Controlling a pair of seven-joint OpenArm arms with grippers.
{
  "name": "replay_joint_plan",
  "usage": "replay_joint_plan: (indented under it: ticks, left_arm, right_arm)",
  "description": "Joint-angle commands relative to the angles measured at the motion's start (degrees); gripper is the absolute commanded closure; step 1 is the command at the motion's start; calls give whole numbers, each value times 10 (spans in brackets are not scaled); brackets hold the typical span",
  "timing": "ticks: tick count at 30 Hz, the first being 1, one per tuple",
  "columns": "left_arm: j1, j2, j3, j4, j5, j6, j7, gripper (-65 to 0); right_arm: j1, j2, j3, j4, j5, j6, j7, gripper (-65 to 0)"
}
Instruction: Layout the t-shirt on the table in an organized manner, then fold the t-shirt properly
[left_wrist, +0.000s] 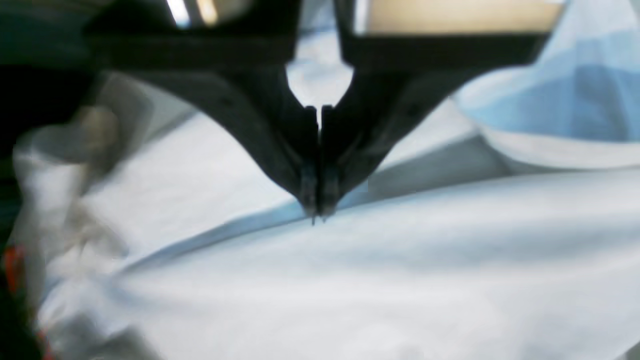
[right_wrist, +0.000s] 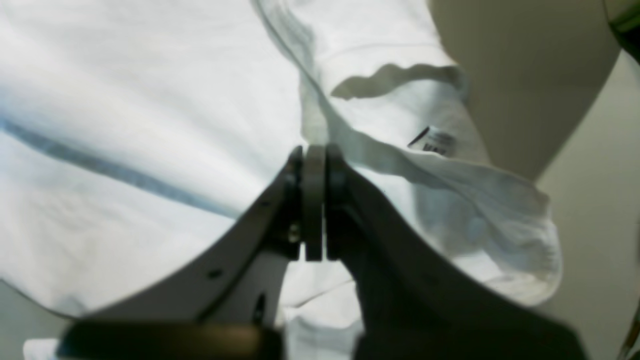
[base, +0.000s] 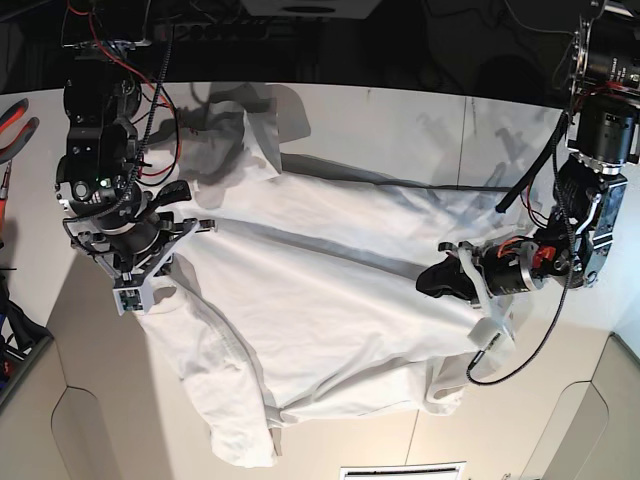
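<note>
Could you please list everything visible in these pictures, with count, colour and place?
t-shirt: one, white, spread wrinkled across the middle of the table, not folded flat.
table: one, off-white, under the shirt, with rounded cut-outs on its near edge.
pliers: one pair, red-handled, at the base view's far left edge.
cables: several, black and red, along both arms.
left tool: one, black, jaws together, above the shirt on the base view's right.
right tool: one, grey-black, jaws together on shirt fabric on the base view's left.
</note>
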Motion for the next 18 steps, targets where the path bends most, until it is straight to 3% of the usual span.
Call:
replay_joint_plan:
  ticks: [1, 5, 13, 18]
  left_arm:
    - [-12, 2, -5, 7, 12, -5, -20, 0]
    - [-12, 18, -5, 6, 78, 1, -60, 0]
    - [-13, 18, -5, -25, 178, 91, -130, 0]
    - [-13, 17, -5, -64, 203, 93, -161, 0]
  right_arm:
    - [-5, 1, 1, 10, 1, -9, 13, 0]
    - [-38, 2, 1, 5, 3, -14, 25, 0]
    - [-47, 2, 1, -60, 7, -14, 51, 0]
    - [-47, 2, 1, -128, 11, -14, 68, 0]
